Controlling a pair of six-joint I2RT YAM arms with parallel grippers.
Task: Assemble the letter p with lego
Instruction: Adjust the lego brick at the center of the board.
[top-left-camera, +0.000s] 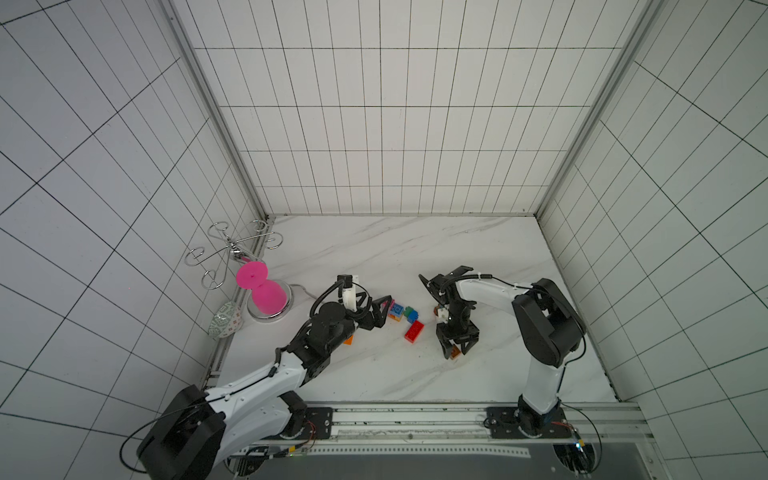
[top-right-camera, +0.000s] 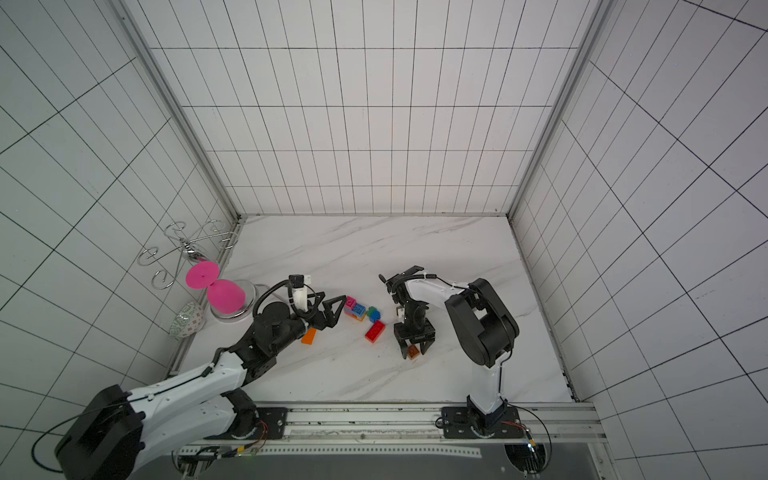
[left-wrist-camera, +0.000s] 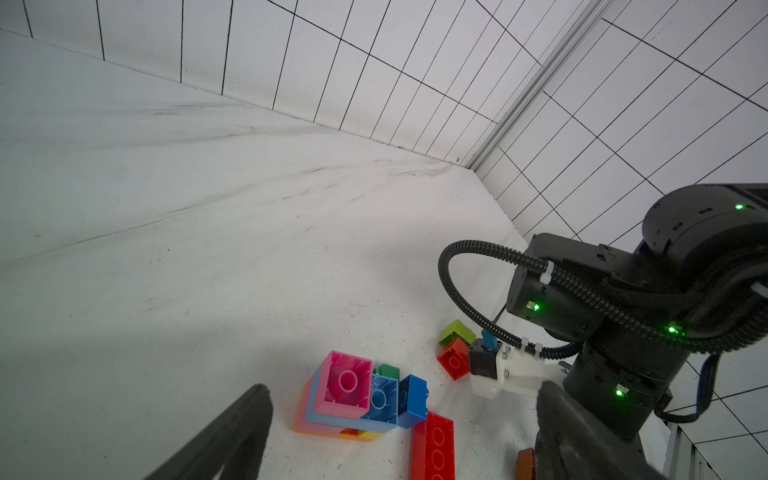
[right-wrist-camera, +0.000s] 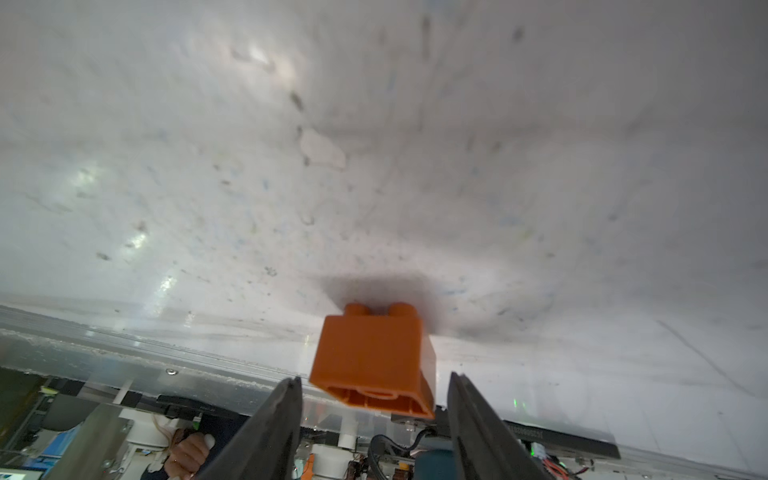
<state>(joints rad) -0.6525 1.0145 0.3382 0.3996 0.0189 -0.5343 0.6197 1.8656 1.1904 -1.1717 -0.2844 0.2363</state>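
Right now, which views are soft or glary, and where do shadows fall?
Right wrist view: table soft, glare patches, dark shadow by the sharp orange brick. Left wrist view: brick stack crisp, left hand blurred at the edge. Both top views: evenly lit, sharp.

No readable text, label, brand or number in any view. Lego bricks (left-wrist-camera: 349, 390): nothing legible on studs or sides. Dark strip (right-wrist-camera: 552, 436) beyond the tabletop edge in the right wrist view has pale print, too blurred to read. Front rail (top-left-camera: 407, 434) in both top views has fine marks, too small to read.
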